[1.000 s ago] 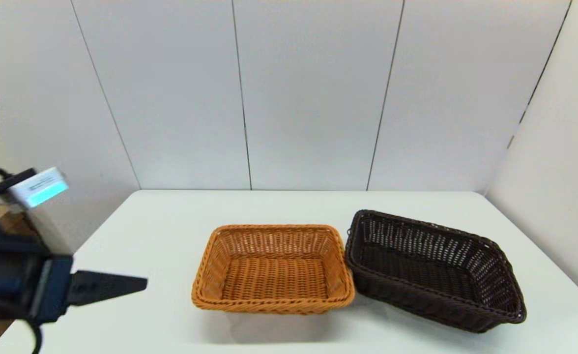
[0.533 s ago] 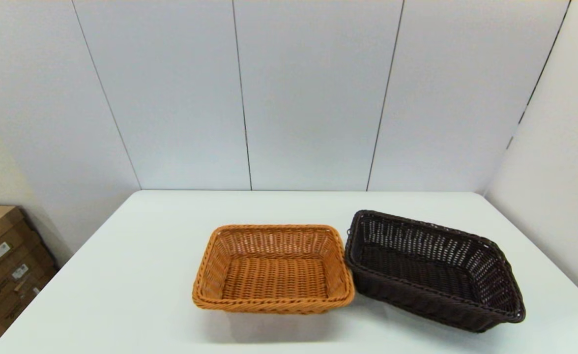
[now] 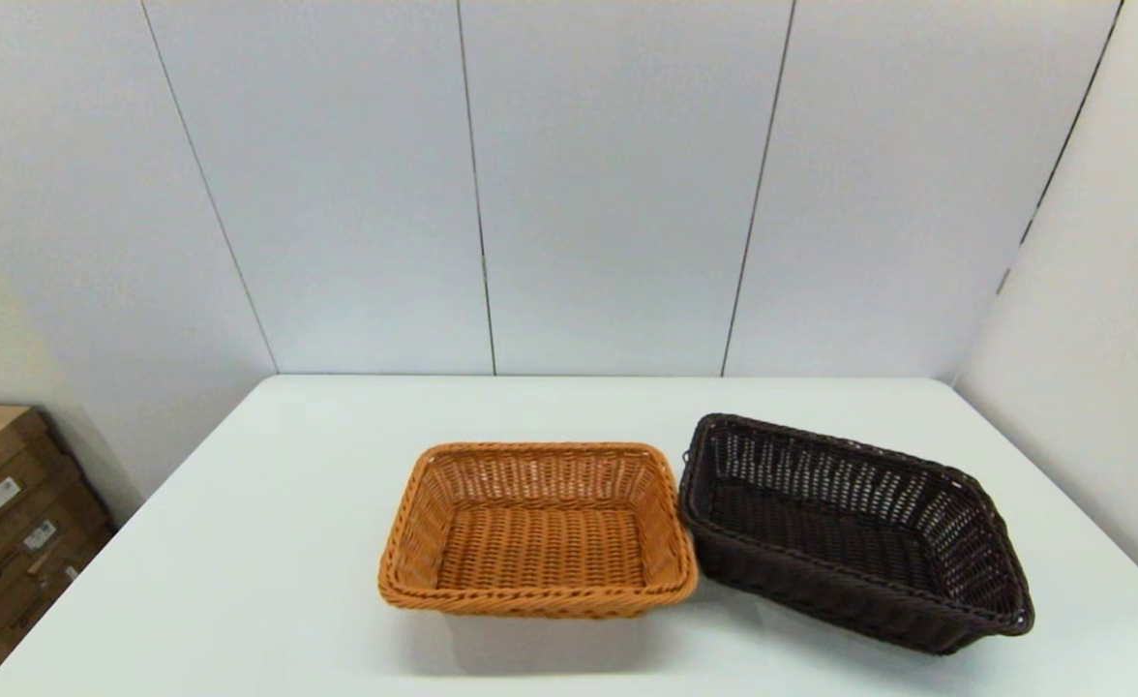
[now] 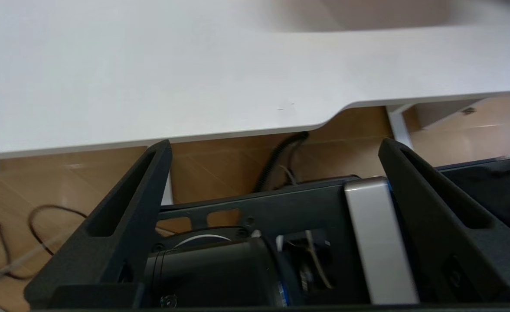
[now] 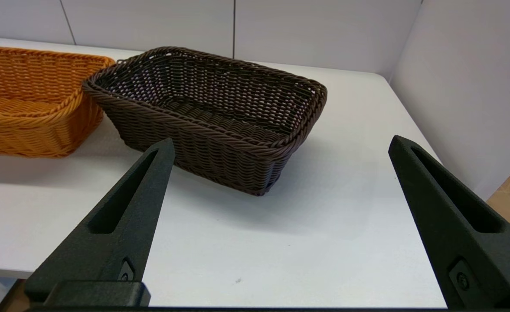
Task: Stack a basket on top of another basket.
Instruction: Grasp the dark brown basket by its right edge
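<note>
Above the table's (image 4: 151, 78) near edge, the left gripper (image 4: 276, 147) hangs spread and empty. On the table sits the orange-tan basket (image 3: 538, 528), with the dark brown basket (image 3: 854, 530) just beside it, perhaps touching. The right gripper (image 5: 281, 145) is spread, well short of the dark basket.

- The dark brown basket (image 3: 854, 532) is showing a near-black open weave with a braided rim.
- The orange-tan basket (image 3: 538, 528), touching it, is showing a tight woven pattern.
- The table (image 3: 269, 542) under the orange-tan basket is showing plain white.
- Both grippers' fingers (image 5: 120, 216) are showing matte black.
</note>
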